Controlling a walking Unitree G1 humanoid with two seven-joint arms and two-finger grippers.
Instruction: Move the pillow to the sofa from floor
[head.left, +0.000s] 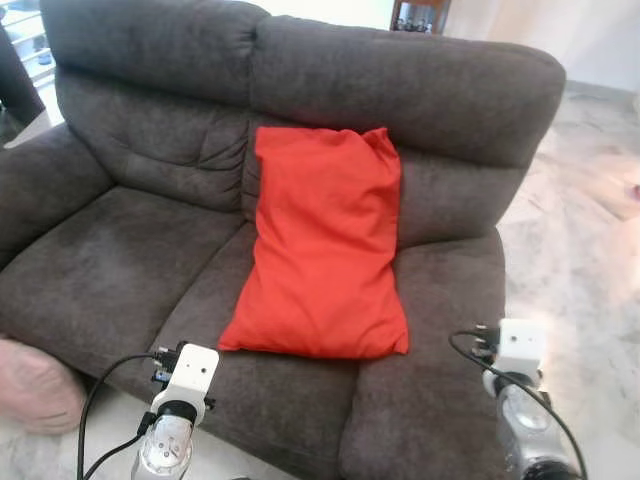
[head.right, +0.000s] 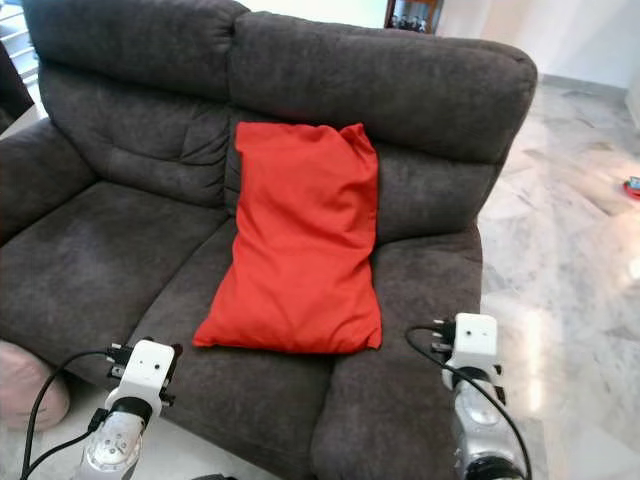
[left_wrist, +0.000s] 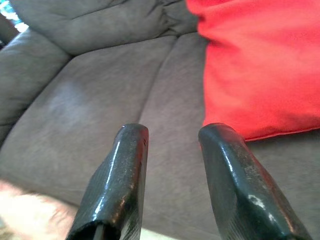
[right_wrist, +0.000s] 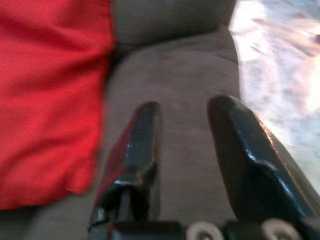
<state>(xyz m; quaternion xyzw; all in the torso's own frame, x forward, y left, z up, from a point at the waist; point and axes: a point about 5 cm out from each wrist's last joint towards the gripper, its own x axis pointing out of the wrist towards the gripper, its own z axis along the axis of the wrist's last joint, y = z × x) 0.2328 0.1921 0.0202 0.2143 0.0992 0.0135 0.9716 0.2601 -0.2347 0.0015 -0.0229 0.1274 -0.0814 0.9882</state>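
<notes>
Surface: a dark grey, coarse-fabric sofa (head.left: 130, 250) with three seats, a padded back and a rounded armrest at the left end. It stands on a pale, glossy marble floor (head.left: 585, 240). A dark shelf unit (head.left: 420, 14) stands at 12 o'clock behind the back, against a light wall. A pink cushion (head.left: 35, 385) lies on the floor at 8 o'clock, against the sofa's front.

The red pillow (head.left: 325, 240) is on the sofa, astride the seam between the middle and right seats. Its long axis runs roughly 12 to 6 o'clock, tilted slightly towards 7. The upper end leans on the backrest; the lower end lies flat on the seat.

Left gripper (left_wrist: 172, 145): fingers spread, empty, above the seat front, near the pillow's lower corner. Right gripper (right_wrist: 182, 130): fingers spread, empty, over the right seat beside the pillow.
</notes>
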